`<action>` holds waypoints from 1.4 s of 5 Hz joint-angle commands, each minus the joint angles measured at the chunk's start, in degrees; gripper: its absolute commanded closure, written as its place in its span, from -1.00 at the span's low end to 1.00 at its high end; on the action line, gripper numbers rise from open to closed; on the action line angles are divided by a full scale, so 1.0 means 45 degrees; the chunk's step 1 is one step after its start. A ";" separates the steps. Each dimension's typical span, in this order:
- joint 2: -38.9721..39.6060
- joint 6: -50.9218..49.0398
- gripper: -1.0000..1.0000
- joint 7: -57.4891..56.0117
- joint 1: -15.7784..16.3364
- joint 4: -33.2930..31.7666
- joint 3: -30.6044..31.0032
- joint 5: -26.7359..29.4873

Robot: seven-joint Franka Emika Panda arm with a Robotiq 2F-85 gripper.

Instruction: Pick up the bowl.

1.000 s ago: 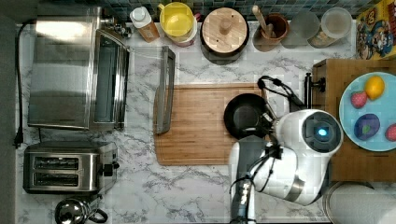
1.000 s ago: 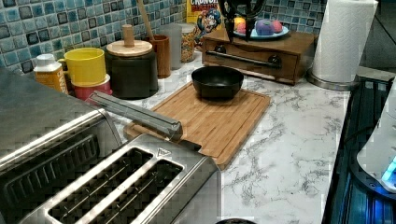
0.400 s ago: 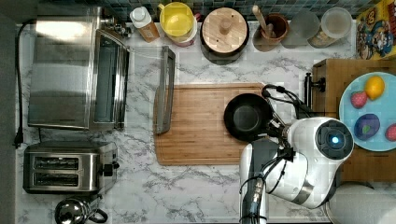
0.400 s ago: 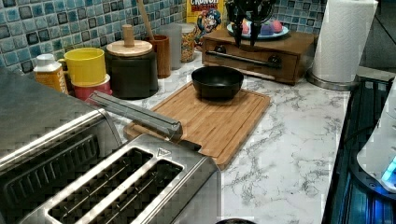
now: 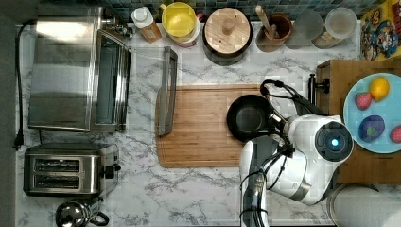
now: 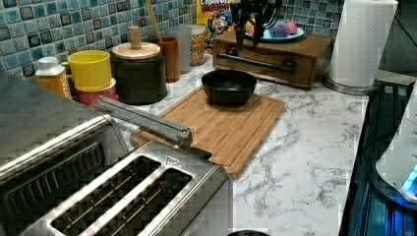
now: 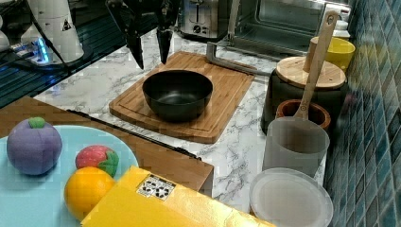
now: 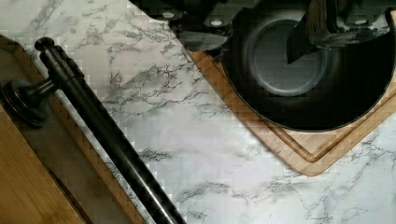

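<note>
The black bowl (image 5: 248,118) sits upright on the right end of the wooden cutting board (image 5: 198,137) in the top view. It shows in the left view (image 6: 228,86), the right view (image 7: 177,94) and the wrist view (image 8: 322,88), its inside glossy with a grey centre. My gripper (image 7: 150,51) hangs open well above the board, with nothing between its two dark fingers (image 7: 137,53). In the left view the gripper (image 6: 250,32) is high over the bowl's far side. In the wrist view the gripper (image 8: 254,42) stands over the bowl's rim.
A black pot with a wooden lid (image 5: 227,33) and a yellow cup (image 5: 178,21) stand behind the board. The toaster oven's open door (image 5: 165,90) lies at the board's left in the top view. A wooden drawer box (image 6: 270,51) carries a plate of toy fruit (image 5: 373,113).
The arm's body has shifted a little toward the top view's right and lower edge. The bowl has not moved and the fingers stay apart.
</note>
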 commanded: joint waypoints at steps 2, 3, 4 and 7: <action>0.0771 0.0695 0.00 -0.3220 -0.0346 -0.0871 -0.0258 0.2289; 0.1221 0.0537 0.00 -0.2234 -0.0225 -0.0540 -0.0226 0.1142; 0.1391 0.1275 0.00 -0.2365 -0.0280 -0.0792 -0.0273 0.1330; 0.2077 0.2201 0.00 -0.2869 -0.0281 -0.0694 -0.0088 0.3036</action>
